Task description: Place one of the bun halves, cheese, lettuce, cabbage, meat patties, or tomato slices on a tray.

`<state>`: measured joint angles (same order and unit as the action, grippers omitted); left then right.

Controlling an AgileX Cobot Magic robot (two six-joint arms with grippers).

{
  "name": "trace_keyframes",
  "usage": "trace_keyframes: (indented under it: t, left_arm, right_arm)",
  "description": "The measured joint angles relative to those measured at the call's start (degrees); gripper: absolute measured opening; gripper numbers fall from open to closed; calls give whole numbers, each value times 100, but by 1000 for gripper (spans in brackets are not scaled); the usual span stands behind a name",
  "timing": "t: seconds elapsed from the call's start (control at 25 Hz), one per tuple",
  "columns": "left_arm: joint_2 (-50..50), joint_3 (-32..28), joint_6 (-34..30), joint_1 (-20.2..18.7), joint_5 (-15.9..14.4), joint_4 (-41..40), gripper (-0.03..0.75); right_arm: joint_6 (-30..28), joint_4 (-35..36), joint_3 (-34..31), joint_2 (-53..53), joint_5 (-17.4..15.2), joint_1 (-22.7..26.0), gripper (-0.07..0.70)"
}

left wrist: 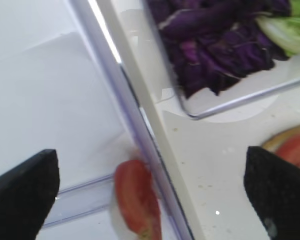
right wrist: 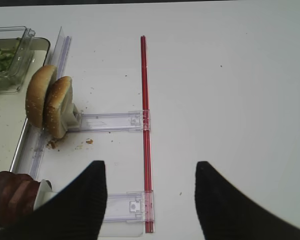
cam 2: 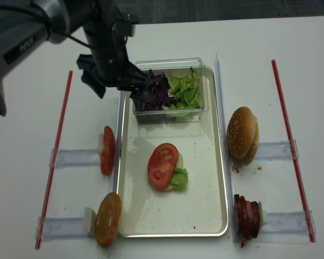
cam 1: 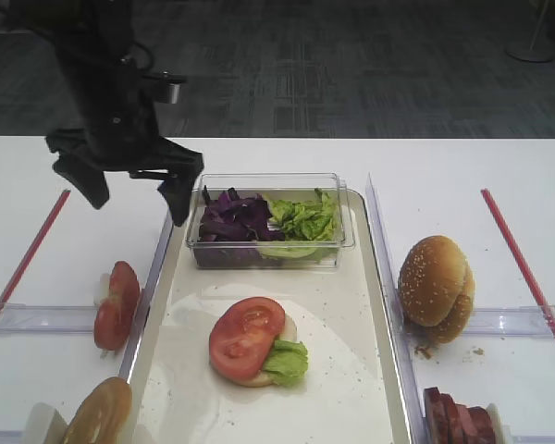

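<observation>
We see the left claw (cam 1: 134, 190), black and two-fingered, hanging spread wide and holding nothing above the left rim of the long cream-white shallow tray (cam 1: 351, 388), beside the small clear plastic box (cam 1: 347, 242). That box sits at the tray's far end and holds dark purple shredded cabbage (cam 1: 233, 217) on its left and bright green crinkly lettuce (cam 1: 305, 218) on its right.

In the middle of the tray lies a pale bun half (cam 1: 259, 375) topped with a green lettuce leaf (cam 1: 285, 361) and a glossy red tomato slice (cam 1: 245, 336).

Left of the tray, on the white surface (cam 1: 55, 268), more red tomato slices (cam 1: 116, 305) stand on edge in a clear rack, and nearer us a smooth golden-brown bun half (cam 1: 97, 416) stands in another.

On the grey arm we read part of a dark label, something like "PiPER" (cam 2: 21, 47).

The right claw (right wrist: 151, 200) shows two black fingers spread apart and holding nothing over the surface, near a red strip (right wrist: 146, 130). Just left of it stand the golden sesame-seeded bun halves (cam 1: 435, 287) and the dark reddish-brown meat patties (cam 1: 458, 418).
</observation>
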<state>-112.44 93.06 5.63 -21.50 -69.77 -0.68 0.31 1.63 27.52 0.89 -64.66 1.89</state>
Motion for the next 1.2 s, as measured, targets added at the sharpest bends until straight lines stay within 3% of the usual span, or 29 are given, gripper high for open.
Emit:
trace_keyframes:
  t: [0.52,1.04,1.2]
  left_arm:
    - [0,0,-6,1817,0,-518,690]
    - [25,-29,-101,2083,-5,-474,690]
    - [350,-497,-101,2083,-5,-451,690]
  right_arm:
    - [-31,0,0,0,0,0,427]
    - [-31,0,0,0,0,0,427]
    - [-31,0,0,0,0,0,427]
